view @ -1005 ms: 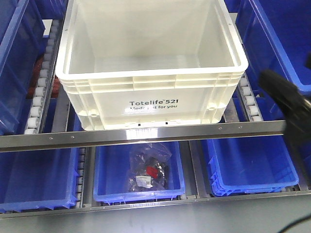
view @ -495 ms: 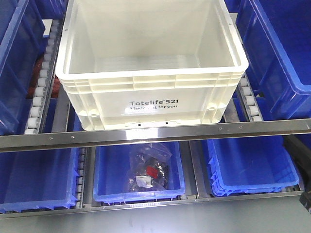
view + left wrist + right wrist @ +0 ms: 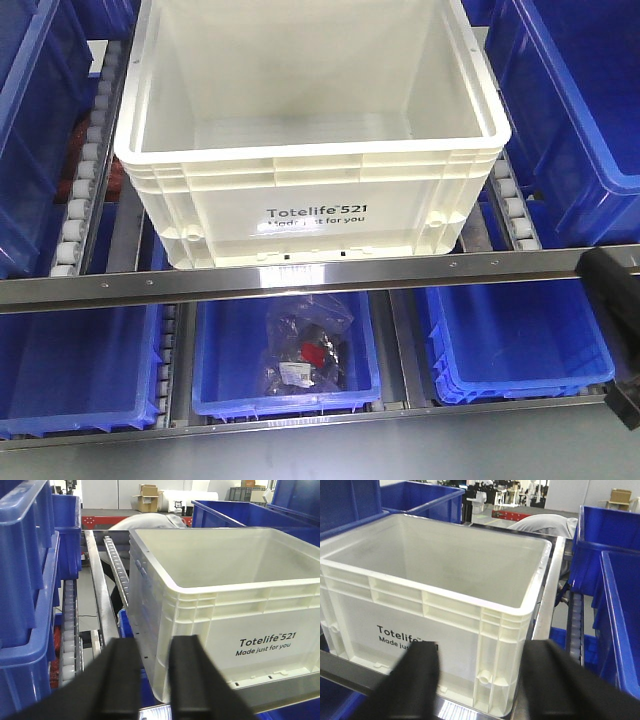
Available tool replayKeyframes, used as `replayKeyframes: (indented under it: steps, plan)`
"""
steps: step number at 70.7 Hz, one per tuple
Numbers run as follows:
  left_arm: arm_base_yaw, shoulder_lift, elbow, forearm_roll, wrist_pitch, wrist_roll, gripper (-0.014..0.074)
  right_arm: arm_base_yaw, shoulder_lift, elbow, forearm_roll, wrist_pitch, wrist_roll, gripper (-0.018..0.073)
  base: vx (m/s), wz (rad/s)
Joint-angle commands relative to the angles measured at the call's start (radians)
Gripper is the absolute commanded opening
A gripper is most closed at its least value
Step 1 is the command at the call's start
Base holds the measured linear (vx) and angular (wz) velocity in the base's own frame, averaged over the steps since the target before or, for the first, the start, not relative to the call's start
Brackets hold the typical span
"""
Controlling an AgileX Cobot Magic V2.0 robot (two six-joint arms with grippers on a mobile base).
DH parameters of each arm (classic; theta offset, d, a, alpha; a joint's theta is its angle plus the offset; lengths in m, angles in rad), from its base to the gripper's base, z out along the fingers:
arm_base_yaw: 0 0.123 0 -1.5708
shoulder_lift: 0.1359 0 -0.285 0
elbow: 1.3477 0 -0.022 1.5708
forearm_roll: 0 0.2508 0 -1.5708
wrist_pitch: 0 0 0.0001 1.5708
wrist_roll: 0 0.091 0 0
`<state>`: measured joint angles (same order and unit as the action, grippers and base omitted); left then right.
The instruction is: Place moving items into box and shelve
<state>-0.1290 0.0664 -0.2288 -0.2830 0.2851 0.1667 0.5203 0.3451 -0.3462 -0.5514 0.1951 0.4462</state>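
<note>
The box point(image 3: 310, 205) is a large white crate printed "Totelife 521". It sits on the shelf's roller lane behind a steel front rail point(image 3: 300, 275). The part of its inside that shows is bare, and the moving items are out of view. In the left wrist view, my left gripper point(image 3: 155, 647) stands open and empty in front of the box's point(image 3: 225, 600) left front corner. My right gripper point(image 3: 482, 652) is about half open, with the right front corner of the box point(image 3: 445, 595) showing between its fingers, not touching. The front view shows only a dark part of the right gripper point(image 3: 615, 330) at the right edge.
Blue bins point(image 3: 575, 110) flank the box on both sides. Roller tracks point(image 3: 85, 185) run along its left and right. Below the rail is a row of blue bins; the middle bin point(image 3: 205, 370) holds a clear bag of dark parts with a red piece point(image 3: 305, 350).
The right arm dropped from beside the box's right side to below the rail at the lower right edge, then came slightly further into view. The box has not moved.
</note>
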Motion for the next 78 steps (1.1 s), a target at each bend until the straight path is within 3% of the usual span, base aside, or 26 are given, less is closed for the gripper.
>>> replayKeyframes:
  steps: [1, 5, 43, 50, 58, 68, 78]
  plan:
    - [-0.004, 0.016, -0.028, -0.008, -0.087, -0.009, 0.0000, -0.002, 0.011, -0.030, -0.021, -0.088, 0.006, 0.0156, 0.00, 0.00]
    - [-0.004, 0.016, -0.028, -0.009, -0.087, -0.009, -0.0008, -0.002, 0.011, -0.030, -0.020, -0.087, 0.006, -0.0017, 0.00, 0.00]
    - [-0.004, 0.016, -0.028, -0.007, -0.086, -0.009, -0.0008, -0.002, 0.011, -0.030, -0.018, -0.085, 0.006, -0.0008, 0.00, 0.00]
    - [-0.004, 0.016, -0.022, 0.064, -0.082, 0.035, -0.0008, -0.002, 0.011, -0.030, -0.018, -0.085, 0.006, -0.0008, 0.00, 0.00]
    - [0.007, -0.026, 0.097, 0.098, -0.086, 0.047, -0.0008, -0.002, 0.011, -0.030, -0.018, -0.085, 0.006, -0.0008, 0.00, 0.00]
    - [0.007, -0.097, 0.300, 0.085, -0.272, 0.031, -0.0008, -0.002, 0.011, -0.030, -0.018, -0.085, 0.006, -0.0008, 0.00, 0.00]
    - [0.007, -0.092, 0.281, 0.116, -0.222, 0.060, -0.0007, -0.002, 0.011, -0.030, -0.018, -0.086, 0.006, -0.0008, 0.00, 0.00]
